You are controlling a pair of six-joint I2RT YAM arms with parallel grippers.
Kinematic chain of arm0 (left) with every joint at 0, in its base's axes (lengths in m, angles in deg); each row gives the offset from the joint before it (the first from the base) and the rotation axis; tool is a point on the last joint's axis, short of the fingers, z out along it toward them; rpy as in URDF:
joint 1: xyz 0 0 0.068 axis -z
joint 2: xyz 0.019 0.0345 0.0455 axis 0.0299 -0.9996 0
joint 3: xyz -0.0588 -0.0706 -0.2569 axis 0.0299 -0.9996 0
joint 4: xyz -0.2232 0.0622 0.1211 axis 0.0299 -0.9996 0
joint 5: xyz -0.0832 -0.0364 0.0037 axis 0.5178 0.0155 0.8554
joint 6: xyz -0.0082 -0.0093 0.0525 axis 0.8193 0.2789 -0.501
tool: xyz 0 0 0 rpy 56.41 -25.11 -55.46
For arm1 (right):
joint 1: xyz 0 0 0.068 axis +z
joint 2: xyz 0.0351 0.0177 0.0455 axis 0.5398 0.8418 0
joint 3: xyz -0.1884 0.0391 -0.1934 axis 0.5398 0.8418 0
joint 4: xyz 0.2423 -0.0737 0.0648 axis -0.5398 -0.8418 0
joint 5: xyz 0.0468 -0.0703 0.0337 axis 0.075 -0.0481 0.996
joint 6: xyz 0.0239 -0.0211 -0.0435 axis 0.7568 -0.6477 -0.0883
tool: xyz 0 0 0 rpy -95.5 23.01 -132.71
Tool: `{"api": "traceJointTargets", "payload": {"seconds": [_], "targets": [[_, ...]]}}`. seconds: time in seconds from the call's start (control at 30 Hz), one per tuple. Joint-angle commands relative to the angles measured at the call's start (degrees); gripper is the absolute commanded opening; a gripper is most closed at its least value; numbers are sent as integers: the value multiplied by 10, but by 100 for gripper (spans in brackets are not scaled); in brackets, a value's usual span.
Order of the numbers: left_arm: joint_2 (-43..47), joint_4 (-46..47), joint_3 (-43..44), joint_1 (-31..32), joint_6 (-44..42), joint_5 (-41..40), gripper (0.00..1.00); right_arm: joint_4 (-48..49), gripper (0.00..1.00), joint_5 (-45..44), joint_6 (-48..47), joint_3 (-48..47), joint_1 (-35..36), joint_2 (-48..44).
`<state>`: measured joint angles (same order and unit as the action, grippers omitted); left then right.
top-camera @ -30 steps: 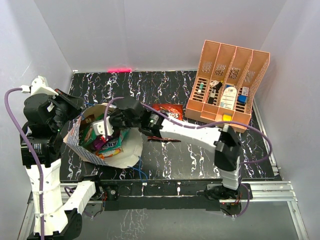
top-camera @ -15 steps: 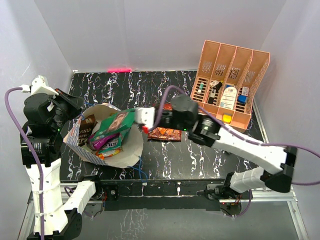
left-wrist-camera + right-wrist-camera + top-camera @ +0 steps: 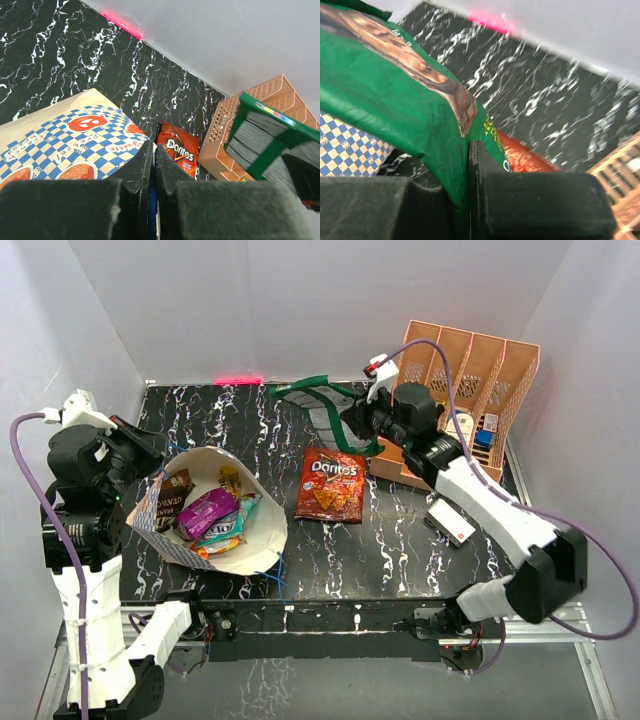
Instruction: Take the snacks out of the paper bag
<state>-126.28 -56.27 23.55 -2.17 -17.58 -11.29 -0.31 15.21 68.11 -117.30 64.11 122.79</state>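
- A red-brown chip bag (image 3: 332, 485) reads "Doritos". Just one, flat on the black marbled table (image 3: 400, 550).
- The big cream paper bag with blue-and-white checks (image 3: 255, 540) lies open beside it. Its print says "Pretzel".
- Inside are one purple packet (image 3: 207, 512), one dark brown packet (image 3: 175, 495) and one teal packet (image 3: 226, 530), maybe more.
- The right gripper (image 3: 358, 420) pinches one green packet (image 3: 318, 405) in the air, by the salmon-orange four-slot rack (image 3: 420, 350).
- The left gripper (image 3: 154, 160) is squeezed tight, seemingly on the bag's blue cord handle.
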Motion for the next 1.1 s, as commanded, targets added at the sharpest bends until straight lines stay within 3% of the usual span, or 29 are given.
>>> {"api": "traceJointTargets", "payload": {"seconds": [0.0,0.23,0.6,0.9,1.07], "targets": [[0,12,14,2,-8,-4,0,60,7,148,213,-4,-43,68],[-2,14,13,3,-8,-2,0,158,7,282,369,22,-52,156],[-2,22,5,3,-8,5,0,304,7,265,548,129,-70,221],[-12,14,26,10,-10,2,0,265,8,190,518,156,-78,264],[-29,8,42,10,-7,16,0,219,14,149,470,172,-82,261]]}}
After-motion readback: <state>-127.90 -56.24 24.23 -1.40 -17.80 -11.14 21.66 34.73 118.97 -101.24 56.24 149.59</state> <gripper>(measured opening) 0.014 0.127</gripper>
